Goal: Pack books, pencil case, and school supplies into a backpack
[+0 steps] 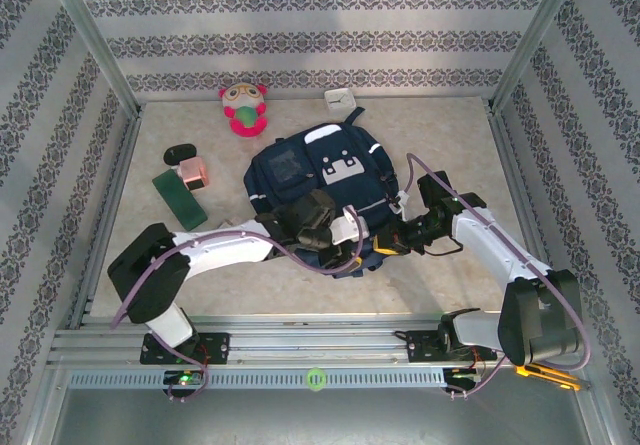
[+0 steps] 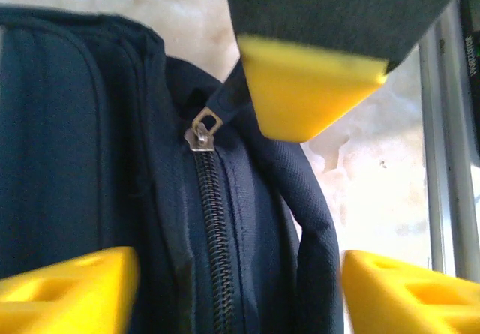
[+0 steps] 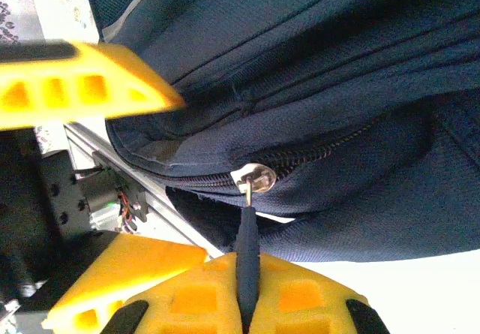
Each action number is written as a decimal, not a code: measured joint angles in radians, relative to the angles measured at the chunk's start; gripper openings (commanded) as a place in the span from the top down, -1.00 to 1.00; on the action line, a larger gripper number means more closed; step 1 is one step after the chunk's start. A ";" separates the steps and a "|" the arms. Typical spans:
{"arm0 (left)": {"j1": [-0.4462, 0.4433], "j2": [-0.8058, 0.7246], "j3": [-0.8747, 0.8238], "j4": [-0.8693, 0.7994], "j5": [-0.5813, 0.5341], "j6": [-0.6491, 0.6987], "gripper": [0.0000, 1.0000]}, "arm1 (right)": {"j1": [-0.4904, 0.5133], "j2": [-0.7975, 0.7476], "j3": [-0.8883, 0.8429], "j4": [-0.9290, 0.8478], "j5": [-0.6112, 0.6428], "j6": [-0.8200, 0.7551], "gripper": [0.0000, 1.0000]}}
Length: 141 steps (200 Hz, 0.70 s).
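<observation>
The navy backpack (image 1: 322, 177) lies flat in the middle of the table, its near edge under both grippers. My left gripper (image 1: 345, 255) (image 2: 240, 296) is open, straddling the backpack's closed zipper (image 2: 214, 251) and a seam fold, holding nothing. My right gripper (image 1: 386, 243) (image 3: 247, 296) is shut on the dark zipper pull (image 3: 247, 244) hanging from the metal slider (image 3: 255, 178) (image 2: 201, 131). The school supplies, a pink block (image 1: 195, 172) and a dark green flat piece (image 1: 180, 197), lie at the left. The books are out of view. I cannot tell which thing is the pencil case.
A black oval object (image 1: 181, 151) lies behind the pink block. A plush toy (image 1: 244, 108) and a small white box (image 1: 341, 96) sit at the back. Metal frame posts and patterned walls enclose the table. A rail (image 1: 320, 345) runs along the near edge.
</observation>
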 measured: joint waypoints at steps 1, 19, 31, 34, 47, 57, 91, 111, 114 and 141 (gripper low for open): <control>0.000 0.001 0.000 0.000 -0.002 0.001 0.04 | 0.000 0.000 0.000 0.000 0.001 0.000 1.00; -0.005 0.008 0.000 0.004 -0.013 0.002 0.58 | -0.001 0.000 0.005 0.000 0.007 0.001 1.00; -0.005 0.004 -0.003 0.007 -0.012 0.023 0.82 | -0.013 0.000 0.007 0.000 0.008 0.003 1.00; -0.005 0.000 -0.006 0.009 -0.013 0.024 0.87 | -0.019 0.000 0.007 0.000 0.008 0.003 1.00; -0.004 -0.024 -0.032 0.022 -0.012 0.066 0.95 | -0.050 0.002 0.009 -0.005 0.003 0.003 1.00; -0.003 -0.051 -0.056 0.025 -0.008 0.109 0.98 | -0.076 0.006 0.013 -0.009 -0.006 0.003 1.00; 0.029 -0.174 -0.144 0.013 0.026 0.230 1.00 | -0.148 0.054 0.040 -0.024 -0.042 -0.015 1.00; 0.074 -0.235 -0.179 -0.030 0.056 0.288 1.00 | -0.152 0.087 0.057 -0.021 -0.060 -0.023 1.00; 0.081 -0.244 -0.184 -0.039 0.061 0.297 1.00 | -0.152 0.088 0.058 -0.020 -0.060 -0.023 1.00; 0.141 -0.317 -0.219 -0.122 0.082 0.354 0.80 | -0.149 0.090 0.058 -0.001 -0.066 -0.023 1.00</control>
